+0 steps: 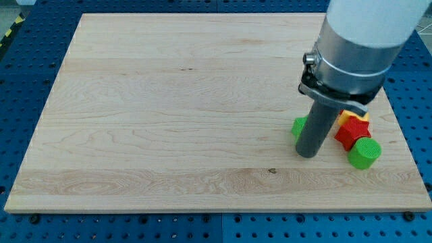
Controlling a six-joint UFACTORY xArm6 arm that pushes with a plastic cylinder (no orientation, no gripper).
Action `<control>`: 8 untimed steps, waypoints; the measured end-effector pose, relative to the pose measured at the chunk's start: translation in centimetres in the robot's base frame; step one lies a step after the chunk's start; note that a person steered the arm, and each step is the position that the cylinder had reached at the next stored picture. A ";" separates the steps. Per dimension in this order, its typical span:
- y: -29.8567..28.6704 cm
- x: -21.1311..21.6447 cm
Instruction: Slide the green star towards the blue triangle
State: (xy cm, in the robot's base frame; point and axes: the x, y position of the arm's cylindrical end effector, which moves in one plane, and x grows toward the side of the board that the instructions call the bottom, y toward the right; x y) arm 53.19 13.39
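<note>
My tip (308, 154) rests on the wooden board (169, 101) at the view's lower right. A green block (299, 126) peeks out just left of the rod, mostly hidden behind it; its shape cannot be made out. Right of the rod sit a red star block (351, 133), a yellow block (349, 117) partly hidden behind it, and a green cylinder (364, 153) at the view's bottom right of the cluster. No blue triangle shows in the view.
The arm's large grey-white body (361, 40) covers the board's upper right corner. The board lies on a blue perforated table (20, 81).
</note>
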 end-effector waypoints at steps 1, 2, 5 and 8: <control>0.0 -2.5; -0.1 -4.7; -0.1 -7.9; -0.1 -8.9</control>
State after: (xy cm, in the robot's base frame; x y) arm 44.29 13.33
